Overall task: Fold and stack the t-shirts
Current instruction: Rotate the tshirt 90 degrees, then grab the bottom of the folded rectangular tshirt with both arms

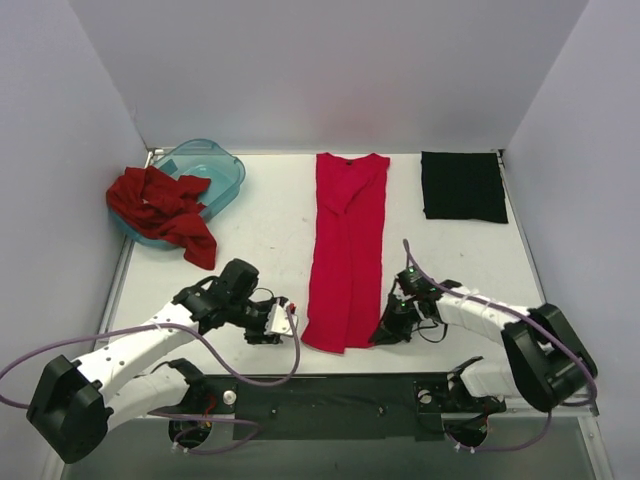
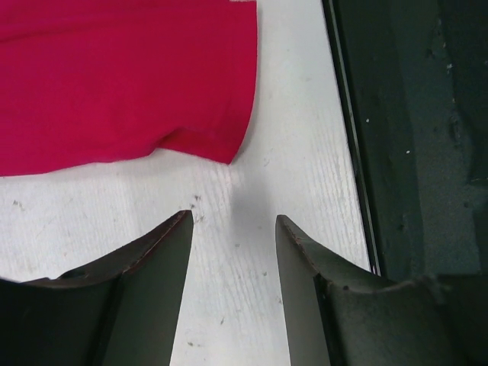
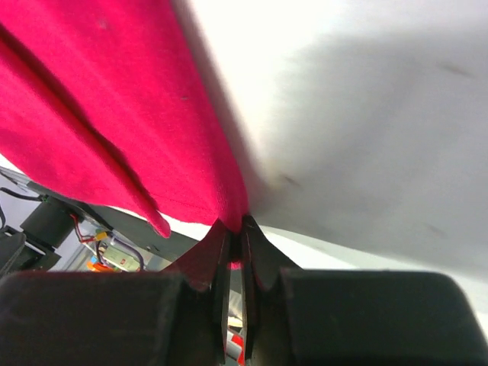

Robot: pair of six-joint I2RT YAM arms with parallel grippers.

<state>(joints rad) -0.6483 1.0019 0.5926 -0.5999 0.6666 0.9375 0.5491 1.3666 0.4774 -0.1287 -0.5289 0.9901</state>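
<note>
Your pink tee (image 1: 347, 250) lies on the white tabletop (image 1: 260, 240) as a long, narrow strip of soft knit with its sides folded in. Its long axis runs near to far, with the collar at the far end and the hem at the near end between the two arms. The cloth is mostly smooth, with a few shallow creases below the neck.

Your right gripper (image 3: 235, 229) is closed on the hem's right corner. The wrist view shows its black fingers pinched together with pink cloth running out from between them. Your left gripper (image 2: 232, 229) is open, jaws apart over bare tabletop just beside the hem's left corner, holding nothing.

The black tee (image 1: 463, 186) sits folded flat and roughly square at the far right. The red tee (image 1: 160, 210) is a crumpled heap draped over the rim of the translucent teal plastic tub (image 1: 215, 165) at the far left.
</note>
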